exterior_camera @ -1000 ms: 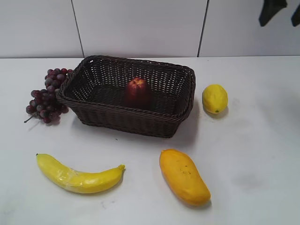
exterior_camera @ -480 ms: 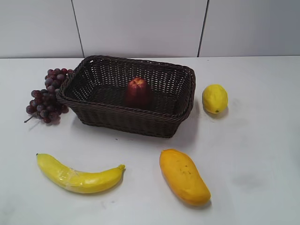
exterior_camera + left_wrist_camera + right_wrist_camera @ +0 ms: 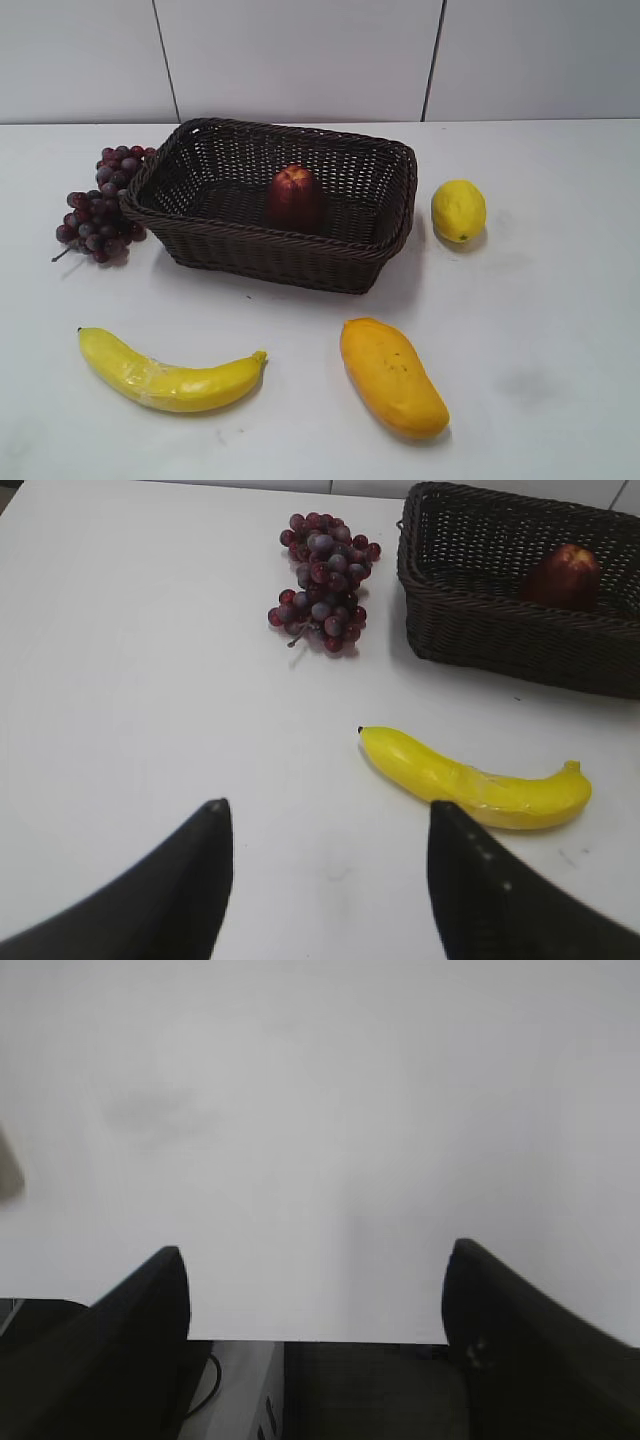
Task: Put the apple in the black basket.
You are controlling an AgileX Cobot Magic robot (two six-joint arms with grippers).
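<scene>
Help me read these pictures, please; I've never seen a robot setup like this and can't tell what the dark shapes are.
This is a robot with two arms, each ending in a gripper. One picture comes from a camera facing the white table. It shows the black basket with the apple inside, grapes at its left, a lemon at its right, and a banana and a mango nearer the camera. No arm appears there.

The other two pictures come from cameras on the wrists. The dark shapes at the bottom are the gripper fingers. The left gripper is open above the table near the banana, holding nothing. The right gripper is open at the table's edge, also holding nothing.
</scene>
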